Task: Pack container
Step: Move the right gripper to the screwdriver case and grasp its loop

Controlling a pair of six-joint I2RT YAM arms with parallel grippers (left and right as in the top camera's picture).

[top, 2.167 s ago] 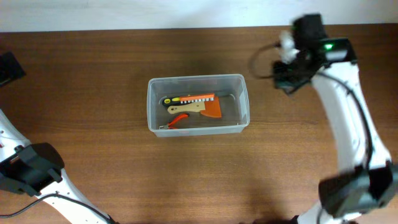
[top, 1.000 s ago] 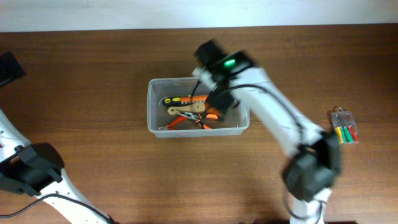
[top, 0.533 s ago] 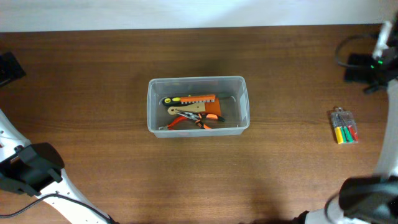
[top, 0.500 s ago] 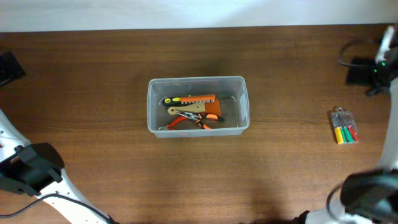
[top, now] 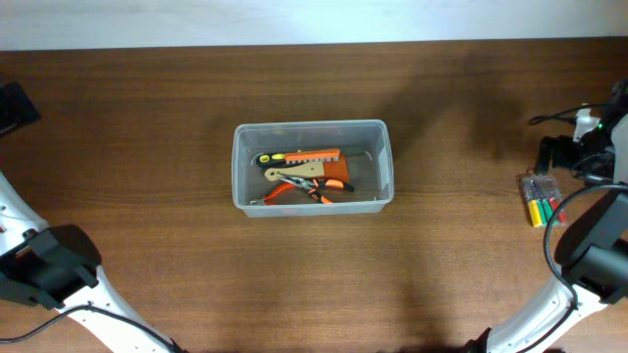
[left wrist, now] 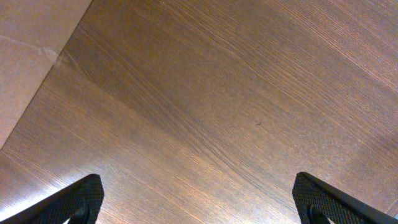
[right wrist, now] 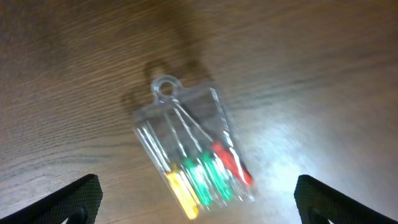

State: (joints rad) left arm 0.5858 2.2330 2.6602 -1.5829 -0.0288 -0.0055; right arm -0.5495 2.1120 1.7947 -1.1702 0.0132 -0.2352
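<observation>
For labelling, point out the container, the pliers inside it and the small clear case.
container (top: 238, 167), overhead view, left wall.
pliers (top: 312, 192), overhead view, orange handle.
clear case (right wrist: 189, 146), right wrist view, centre.

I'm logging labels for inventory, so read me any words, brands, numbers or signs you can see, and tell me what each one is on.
No text here can be read.
Orange strip inside the container: pale marks along it, too small to read.
Small clear case of coloured bits: no label visible.

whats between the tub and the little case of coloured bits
Nothing: in the overhead view only bare wooden table separates the container from the clear case.
</observation>
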